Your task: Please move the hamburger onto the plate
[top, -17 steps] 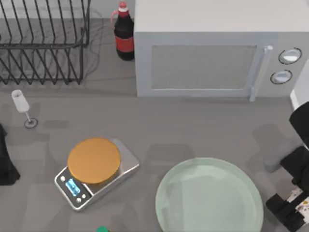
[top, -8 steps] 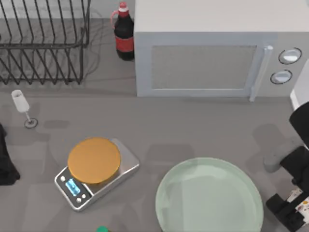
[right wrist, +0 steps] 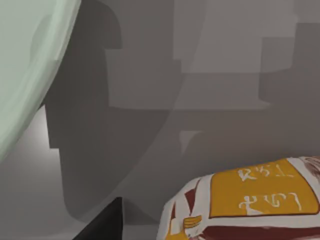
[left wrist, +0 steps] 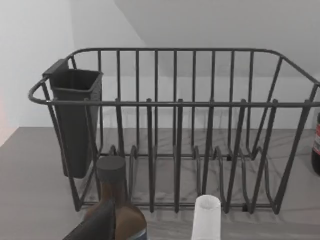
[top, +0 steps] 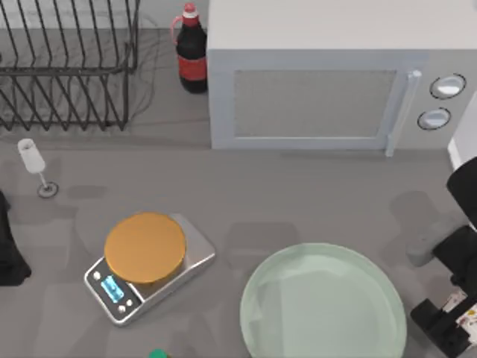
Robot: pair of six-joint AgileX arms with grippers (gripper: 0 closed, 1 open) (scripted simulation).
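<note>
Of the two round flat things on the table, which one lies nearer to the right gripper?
The pale green plate: it sits beside the right gripper at the table's right edge. The orange disc on the silver scale lies further left.

plate point(top: 323, 302) pale mint green, low centre-right, bare | hamburger point(top: 463, 315) wrapped, at right edge beside plate, under right gripper point(top: 456, 317) | silver scale point(top: 149, 265) with orange disc left of plate | microwave point(top: 335, 82), cola bottle point(top: 191, 52), dish rack point(top: 67, 63) along back | wine glass point(top: 33, 165) far left
</note>
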